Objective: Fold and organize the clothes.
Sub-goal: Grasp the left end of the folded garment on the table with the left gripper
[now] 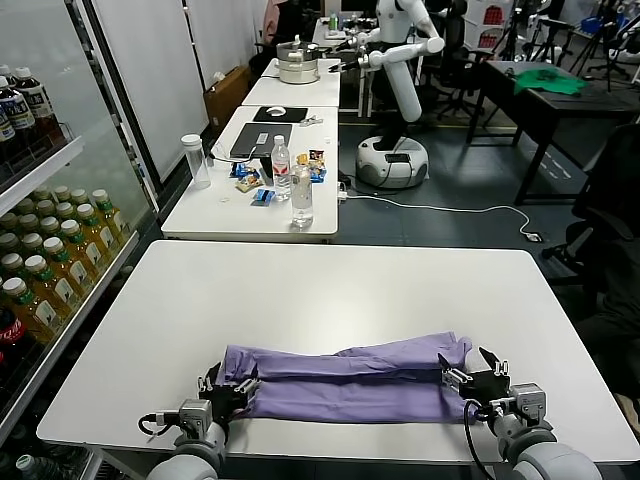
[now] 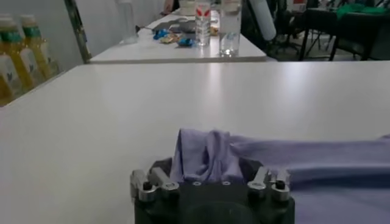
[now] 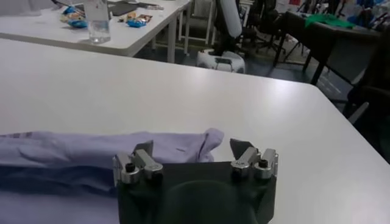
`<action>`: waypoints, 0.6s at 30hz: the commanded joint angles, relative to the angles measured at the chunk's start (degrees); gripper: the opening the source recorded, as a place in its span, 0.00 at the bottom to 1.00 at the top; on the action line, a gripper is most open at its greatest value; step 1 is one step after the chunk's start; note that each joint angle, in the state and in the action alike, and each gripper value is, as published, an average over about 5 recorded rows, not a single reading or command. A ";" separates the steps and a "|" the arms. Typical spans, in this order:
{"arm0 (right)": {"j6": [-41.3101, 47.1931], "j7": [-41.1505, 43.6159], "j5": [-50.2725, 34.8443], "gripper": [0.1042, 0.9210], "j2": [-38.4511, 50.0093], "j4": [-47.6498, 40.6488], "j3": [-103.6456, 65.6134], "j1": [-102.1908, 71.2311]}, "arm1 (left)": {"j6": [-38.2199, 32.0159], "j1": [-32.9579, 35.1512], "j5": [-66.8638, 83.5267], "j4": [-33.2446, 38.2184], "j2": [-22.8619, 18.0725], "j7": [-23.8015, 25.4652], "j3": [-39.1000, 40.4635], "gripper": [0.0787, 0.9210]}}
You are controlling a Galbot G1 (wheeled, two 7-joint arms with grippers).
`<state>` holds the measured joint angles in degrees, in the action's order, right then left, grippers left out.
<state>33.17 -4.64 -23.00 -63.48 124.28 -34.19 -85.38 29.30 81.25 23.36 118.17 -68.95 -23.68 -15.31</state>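
The clothes, a lavender T-shirt [image 1: 350, 385], lie folded into a long narrow band across the white table [image 1: 340, 290], close to its front edge. My left gripper [image 1: 232, 387] sits low on the table at the band's left end. In the left wrist view the gripper [image 2: 207, 166] is open, and the bunched shirt end [image 2: 207, 149] lies loose between its spread fingers. My right gripper [image 1: 478, 373] is at the band's right end. In the right wrist view the gripper [image 3: 192, 146] is open too. The shirt corner [image 3: 204, 143] rests between the fingers, with bare table beside one of them.
A second table [image 1: 200, 215] stands behind, with water bottles [image 1: 302, 195], snacks and a laptop on it. A drinks fridge [image 1: 45, 260] lines the left side. A black chair [image 1: 610, 210] stands at the right. Far back are a white robot [image 1: 395, 90] and a green cloth [image 1: 548, 80].
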 commanded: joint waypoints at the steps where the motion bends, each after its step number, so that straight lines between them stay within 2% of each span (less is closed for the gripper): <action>1: -0.03 0.00 0.18 0.88 0.03 0.35 -0.03 -0.15 | 0.43 0.65 1.99 -1.65 -3.19 -1.23 0.29 0.66; 11: -0.03 -0.04 -1.19 0.88 0.37 0.43 -0.42 0.47 | -0.21 0.08 9.83 -0.97 -2.47 0.24 -2.30 0.31; 18: -0.06 -0.24 -3.52 0.88 1.29 0.96 -1.48 1.01 | -0.58 -2.60 16.75 0.11 3.74 0.53 -10.36 0.09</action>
<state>33.14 -4.87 -25.31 -62.35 125.09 -35.41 -84.35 28.91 80.25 32.61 118.00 -69.27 -23.06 -19.31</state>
